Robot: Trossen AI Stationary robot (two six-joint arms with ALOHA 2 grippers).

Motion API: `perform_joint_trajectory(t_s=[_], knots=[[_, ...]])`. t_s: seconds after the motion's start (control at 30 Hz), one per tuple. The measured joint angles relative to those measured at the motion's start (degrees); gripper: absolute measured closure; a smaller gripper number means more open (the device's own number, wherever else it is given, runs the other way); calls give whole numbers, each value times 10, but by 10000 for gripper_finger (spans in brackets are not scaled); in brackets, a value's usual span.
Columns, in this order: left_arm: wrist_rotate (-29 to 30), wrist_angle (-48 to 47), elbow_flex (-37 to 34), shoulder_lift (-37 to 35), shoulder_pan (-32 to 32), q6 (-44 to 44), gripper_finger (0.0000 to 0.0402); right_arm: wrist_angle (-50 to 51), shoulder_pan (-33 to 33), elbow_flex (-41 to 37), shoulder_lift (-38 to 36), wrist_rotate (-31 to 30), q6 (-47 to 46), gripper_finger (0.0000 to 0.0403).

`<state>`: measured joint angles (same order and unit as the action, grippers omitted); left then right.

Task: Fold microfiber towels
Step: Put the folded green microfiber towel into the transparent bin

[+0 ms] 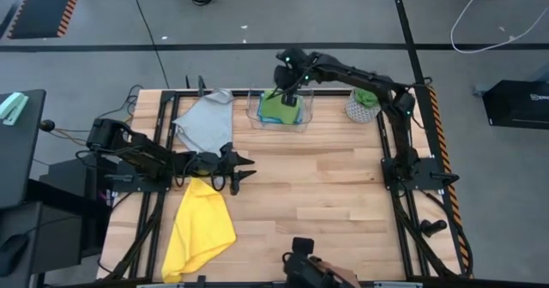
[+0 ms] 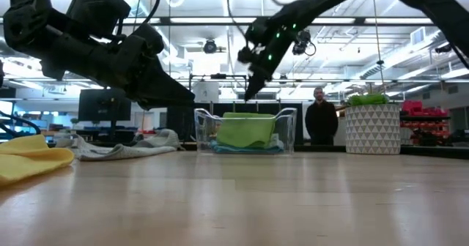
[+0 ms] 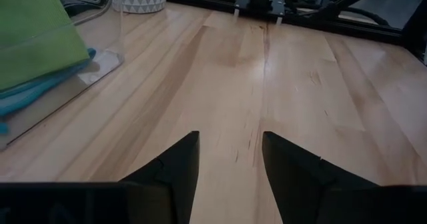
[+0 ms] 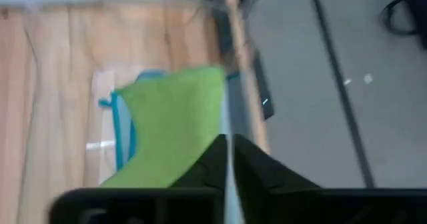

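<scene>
Towels: one green point(image 1: 276, 105) atop one blue point(image 1: 273, 122) in bin point(image 1: 306, 117), one grey point(image 1: 206, 121), one yellow point(image 1: 199, 228)

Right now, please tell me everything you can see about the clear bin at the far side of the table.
The clear plastic bin is a small open-topped box with see-through walls. It stands upright on the wooden table near the far edge, between the grey towel and a white patterned pot. Inside, a folded green towel lies on a light blue towel. The right pincer, shut, hangs above its opening; contact cannot be told.
</scene>
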<state>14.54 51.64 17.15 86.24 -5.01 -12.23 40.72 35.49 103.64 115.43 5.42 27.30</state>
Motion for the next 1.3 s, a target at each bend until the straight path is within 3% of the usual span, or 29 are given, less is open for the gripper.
perform_joint_trajectory(t_s=[0.27, 0.53, 0.83, 0.97, 1.1, 1.3], knots=[[0, 0, 0, 0, 0, -2, 230, -11, -1, -8, 68, 0, -23, 387], [0, -1, 0, 0, 0, -1, 230, -30, 12, -10, 89, -1, -33, 391], [0, -6, 0, 0, 0, -2, 230, -32, 29, -8, 48, -18, -43, 368], [0, -7, 0, 0, 0, -2, 230, -2, 27, -20, 29, 52, -47, 358], [0, -8, 0, 0, 0, 0, 230, 0, 26, -56, 29, 70, -46, 378], [0, -10, 0, 0, 0, 0, 230, -36, 26, -120, 30, 43, -50, 394]])
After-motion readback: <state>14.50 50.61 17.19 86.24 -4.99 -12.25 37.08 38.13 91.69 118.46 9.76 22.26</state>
